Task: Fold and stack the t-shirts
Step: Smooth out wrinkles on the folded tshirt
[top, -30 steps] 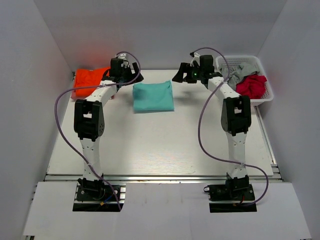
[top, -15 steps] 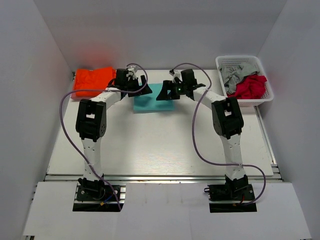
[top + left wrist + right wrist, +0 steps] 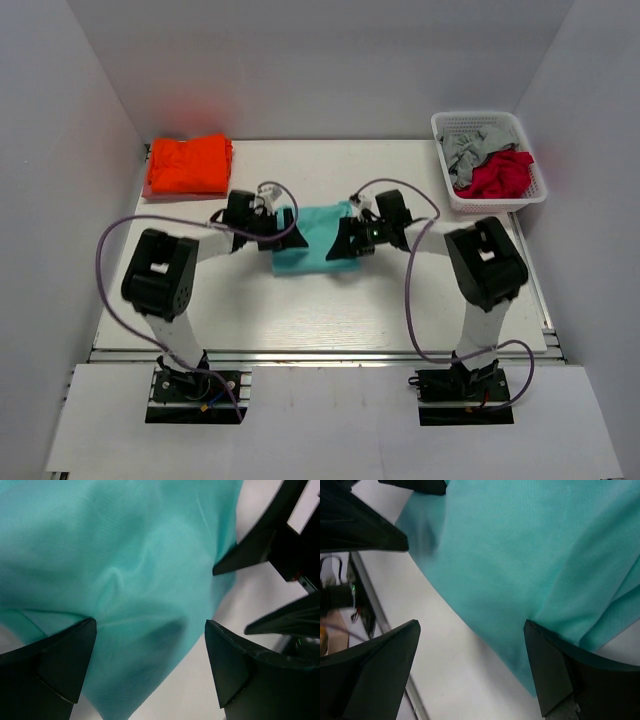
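Observation:
A folded mint-teal t-shirt [image 3: 312,238] lies on the white table, mid-way back. My left gripper [image 3: 280,236] is at its left edge and my right gripper [image 3: 338,246] is at its right edge, facing each other. In the left wrist view the left gripper [image 3: 150,655] is open, its jaws wide apart over the teal cloth [image 3: 125,570]. In the right wrist view the right gripper [image 3: 470,665] is open the same way over the shirt's edge [image 3: 520,555]. A folded bright orange t-shirt [image 3: 188,165] lies at the far left.
A white basket [image 3: 532,195] at the far right holds grey [image 3: 468,150] and red [image 3: 500,172] clothes. White walls close in the table at the left, back and right. Purple cables loop from both arms.
Both grippers came together from the far side onto the teal shirt and drew back toward the bases. The teal shirt now lies nearer the bases than before. The orange shirt has not moved.

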Controlling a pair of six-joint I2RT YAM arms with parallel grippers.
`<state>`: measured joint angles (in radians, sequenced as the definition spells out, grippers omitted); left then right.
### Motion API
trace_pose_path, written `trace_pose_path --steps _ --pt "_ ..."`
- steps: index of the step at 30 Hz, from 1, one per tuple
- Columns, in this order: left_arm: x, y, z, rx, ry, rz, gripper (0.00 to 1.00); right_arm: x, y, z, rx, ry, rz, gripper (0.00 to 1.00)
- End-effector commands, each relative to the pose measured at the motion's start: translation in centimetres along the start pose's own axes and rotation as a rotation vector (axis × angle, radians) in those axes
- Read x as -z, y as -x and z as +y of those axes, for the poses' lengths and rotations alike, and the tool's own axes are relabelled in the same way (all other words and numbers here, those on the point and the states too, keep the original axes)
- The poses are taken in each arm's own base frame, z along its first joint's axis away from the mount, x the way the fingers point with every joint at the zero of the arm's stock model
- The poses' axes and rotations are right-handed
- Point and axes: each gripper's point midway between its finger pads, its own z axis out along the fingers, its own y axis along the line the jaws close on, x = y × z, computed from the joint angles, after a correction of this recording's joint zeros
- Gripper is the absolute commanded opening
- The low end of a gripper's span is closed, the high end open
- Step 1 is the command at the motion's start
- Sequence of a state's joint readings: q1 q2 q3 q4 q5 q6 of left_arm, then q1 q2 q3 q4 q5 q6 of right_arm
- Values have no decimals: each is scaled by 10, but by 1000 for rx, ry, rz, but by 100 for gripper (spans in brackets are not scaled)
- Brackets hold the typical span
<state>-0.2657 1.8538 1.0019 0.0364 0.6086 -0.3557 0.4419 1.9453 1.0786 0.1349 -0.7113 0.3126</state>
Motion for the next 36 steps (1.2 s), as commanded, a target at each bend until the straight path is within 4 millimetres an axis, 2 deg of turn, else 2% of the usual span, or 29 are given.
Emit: trace_pose_path --steps 1,2,3,4,5,6,8,9,10,12,14,15,17,19,20,21,22,23,26,28,30,31,32,33,34,36 --pt "40 -73 -43 -6 -61 148 100 23 -79 23 -49 -15 140 90" --pt "51 -81 -53 -16 -68 152 100 32 -108 27 -88 -30 204 90" --pt "60 -85 -63 -44 -73 141 100 48 -93 47 -11 -30 137 90" --pt "70 -86 -66 -47 -60 119 100 54 -107 43 -8 -78 148 90" --pt "87 -70 -85 -107 -70 39 100 63 -109 37 -13 -150 142 90" --pt "95 -64 -78 -112 1 0 100 77 -90 53 42 -150 66 90" --pt "107 -49 -77 -108 67 -74 100 88 -73 50 81 -225 9 90" --pt "114 -38 -71 -111 129 -134 100 95 -62 57 116 -233 -34 90" --pt "114 -35 -65 -100 162 -151 100 99 -45 55 134 -271 -86 90" --pt "113 -24 -62 -108 187 -185 100 102 -30 54 150 -302 -119 90" --pt "105 -24 -59 -101 185 -166 100 107 -13 40 150 -405 -164 90" --pt "102 -21 -62 -100 170 -156 95 103 -9 32 137 -433 -151 90" --pt "90 -35 -47 -75 211 -63 89 102 7 16 112 -515 -164 90" --pt "87 -39 -42 -67 227 -23 81 97 6 14 102 -515 -140 86" --pt "84 -49 -41 -67 212 9 79 88 2 11 97 -492 -108 84" --pt "83 -55 -41 -62 200 24 79 86 3 9 102 -488 -112 77" --pt "82 -54 -43 -79 181 16 78 83 3 8 103 -489 -106 75" --pt "80 -62 -48 -79 149 42 78 78 -2 1 91 -493 -83 75" --pt "80 -61 -51 -97 131 29 70 72 -8 -9 71 -505 -55 70" --pt "81 -62 -46 -92 155 32 62 68 -8 -11 67 -506 -56 62" --pt "79 -67 -44 -89 166 51 58 66 -9 -14 54 -513 -54 62" --pt "76 -70 -41 -92 171 65 58 64 -9 -15 57 -506 -59 58" --pt "73 -78 -35 -79 181 90 53 63 -10 -16 59 -506 -56 56" --pt "72 -83 -32 -68 190 112 53 63 -8 -17 56 -505 -59 53" --pt "71 -85 -30 -74 193 121 51 62 -9 -16 53 -505 -58 45" --pt "72 -87 -25 -65 218 136 51 62 -11 -20 50 -507 -57 45"
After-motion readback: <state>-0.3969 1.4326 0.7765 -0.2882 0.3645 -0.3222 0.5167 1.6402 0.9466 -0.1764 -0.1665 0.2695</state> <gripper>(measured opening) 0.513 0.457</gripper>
